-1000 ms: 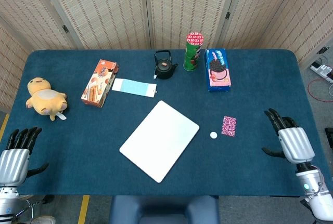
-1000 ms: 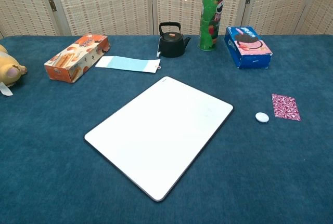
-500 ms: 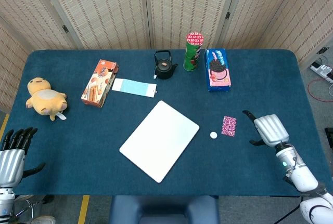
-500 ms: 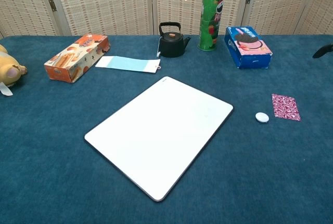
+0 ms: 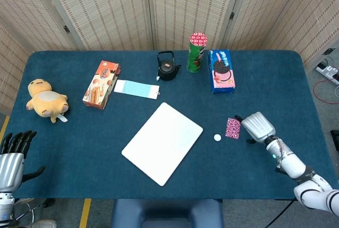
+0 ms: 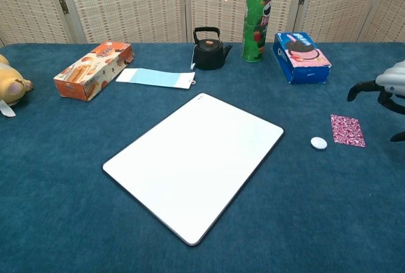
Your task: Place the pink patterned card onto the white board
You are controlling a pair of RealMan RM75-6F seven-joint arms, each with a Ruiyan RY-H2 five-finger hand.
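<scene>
The pink patterned card [image 5: 232, 127] [image 6: 347, 130] lies flat on the blue table, right of the white board [image 5: 162, 142] [image 6: 195, 163]. My right hand [image 5: 255, 126] [image 6: 387, 92] hovers just right of the card with its fingers apart and nothing in it, a little above the cloth. Whether it touches the card I cannot tell. My left hand [image 5: 12, 159] hangs open at the table's near left corner, far from both; the chest view does not show it.
A small white pebble-like object [image 5: 217, 137] [image 6: 318, 142] lies between card and board. At the back stand a black teapot [image 5: 167, 67], a green chips can [image 5: 196, 52], a blue cookie box [image 5: 221, 70], an orange snack box [image 5: 101, 84] and a light-blue strip [image 5: 136, 89]. A yellow plush [image 5: 48, 100] sits far left.
My right hand has travelled left and forward from the table's right edge to just beside the pink card, coming into the chest view. The left hand has barely moved.
</scene>
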